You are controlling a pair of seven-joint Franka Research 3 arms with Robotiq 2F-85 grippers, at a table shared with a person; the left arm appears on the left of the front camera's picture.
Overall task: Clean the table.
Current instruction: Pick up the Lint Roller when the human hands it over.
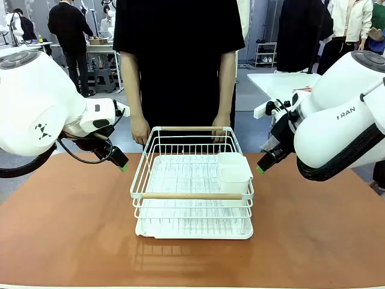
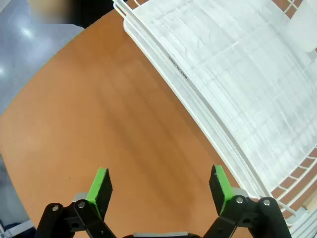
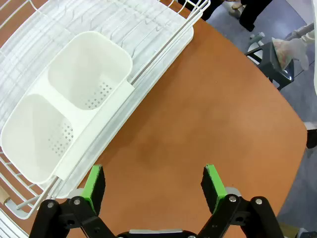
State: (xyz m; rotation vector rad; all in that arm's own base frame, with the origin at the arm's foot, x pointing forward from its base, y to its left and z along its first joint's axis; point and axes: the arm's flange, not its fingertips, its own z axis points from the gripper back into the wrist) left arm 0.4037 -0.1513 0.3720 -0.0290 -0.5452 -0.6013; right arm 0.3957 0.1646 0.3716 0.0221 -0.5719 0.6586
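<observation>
Since the table is the thing to be cleaned, its position is noted first: its terracotta top spans the view from left to right, with a person standing at the far edge. One white wire dish rack is seated on the table at the centre. The long axis of the rack appears to run from near to far, with a wooden handle across the near end and another across the far end. A white two-cell cutlery holder is hung inside the right wall of the rack.

The left gripper is held above bare tabletop just left of the rack's far left corner; the rack lies to its right. In the left wrist view, the left gripper is seen with its fingers spread wide and nothing between them. The right gripper is held just right of the rack, beside the cutlery holder; its fingers are likewise spread wide and empty. Both grippers are judged about equally near the rack.

One hand of the person is hung near the far left corner; the other hand is at the far handle, and contact cannot be confirmed. Removal of the rack is judged the likely step, with these hands the only obstruction.
</observation>
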